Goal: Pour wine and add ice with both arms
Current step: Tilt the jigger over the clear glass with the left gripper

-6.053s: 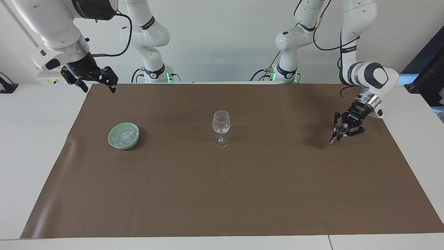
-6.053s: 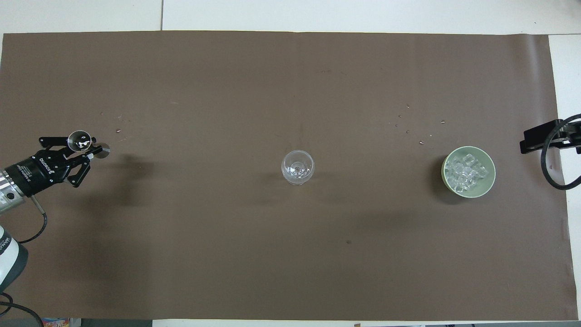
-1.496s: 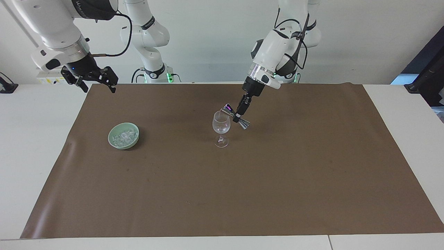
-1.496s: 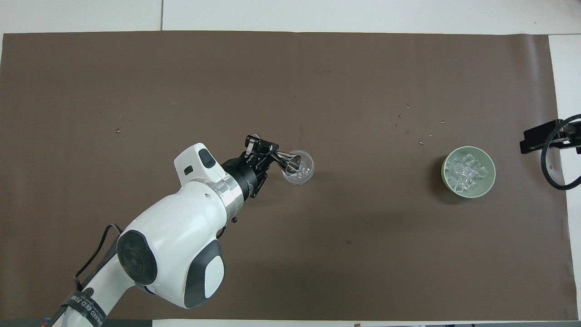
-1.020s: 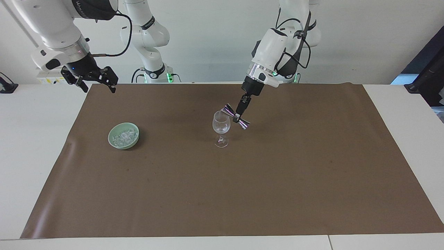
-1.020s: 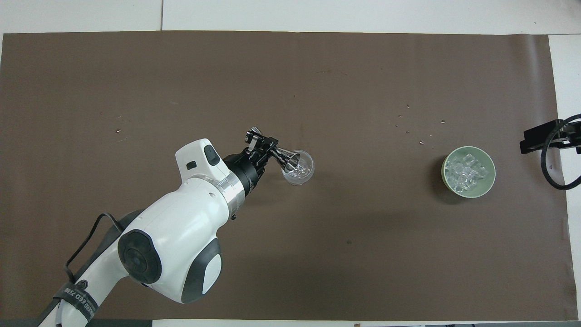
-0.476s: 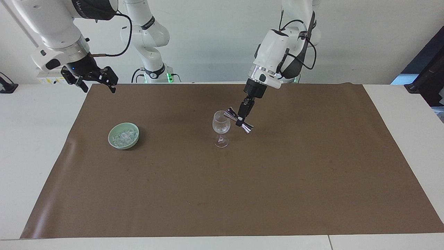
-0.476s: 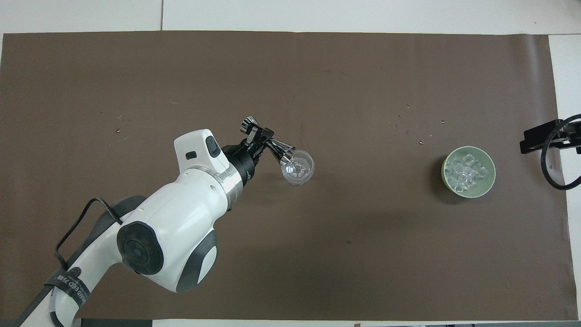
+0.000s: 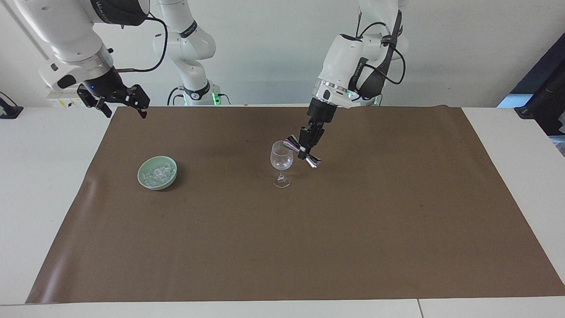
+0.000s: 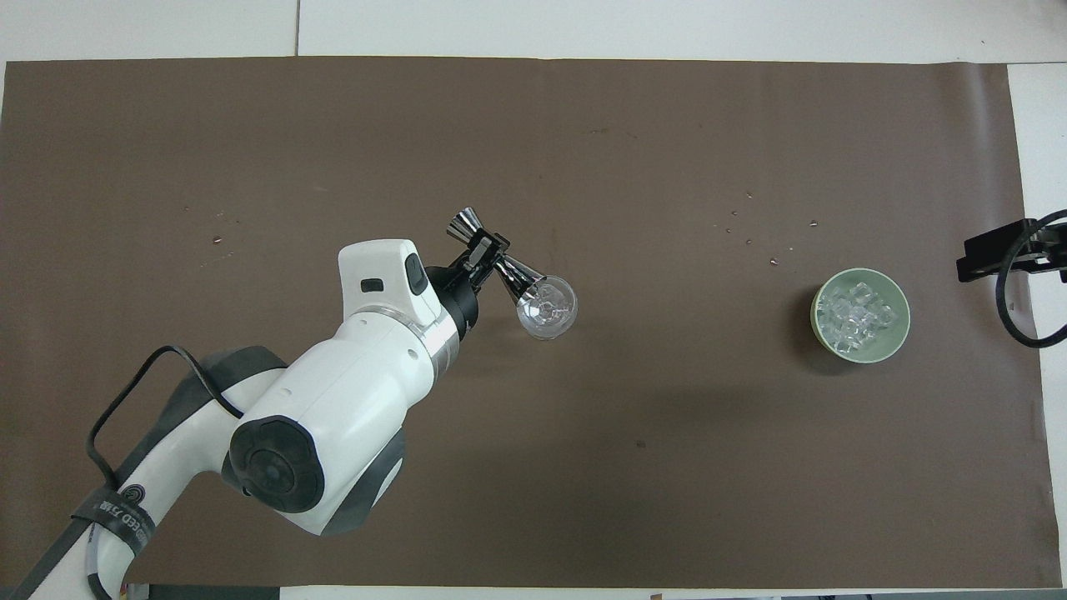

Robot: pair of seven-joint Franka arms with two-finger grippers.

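Observation:
A clear stemmed wine glass (image 9: pixel 281 159) stands upright in the middle of the brown mat; it also shows in the overhead view (image 10: pixel 550 312). My left gripper (image 9: pixel 304 148) (image 10: pixel 486 252) is shut on the waist of a metal double-ended jigger (image 9: pixel 310 160) (image 10: pixel 515 271). The jigger is tilted, with one mouth at the glass's rim. The ice (image 9: pixel 158 171) (image 10: pixel 857 317) lies heaped in a pale green bowl (image 9: pixel 142 176) (image 10: pixel 818 302) toward the right arm's end. My right gripper (image 9: pixel 117 100) (image 10: pixel 996 250) waits open in the air by that end's mat edge.
The brown mat (image 9: pixel 309 243) (image 10: pixel 583 125) covers most of the white table. Small droplets (image 10: pixel 748 223) speckle the mat a little farther from the robots than the bowl. My left arm's white forearm (image 10: pixel 333 417) covers part of the mat in the overhead view.
My left arm carried the jigger from its own end of the table to the glass. Over the last second it turned the jigger steeper at the rim. The right arm has not moved.

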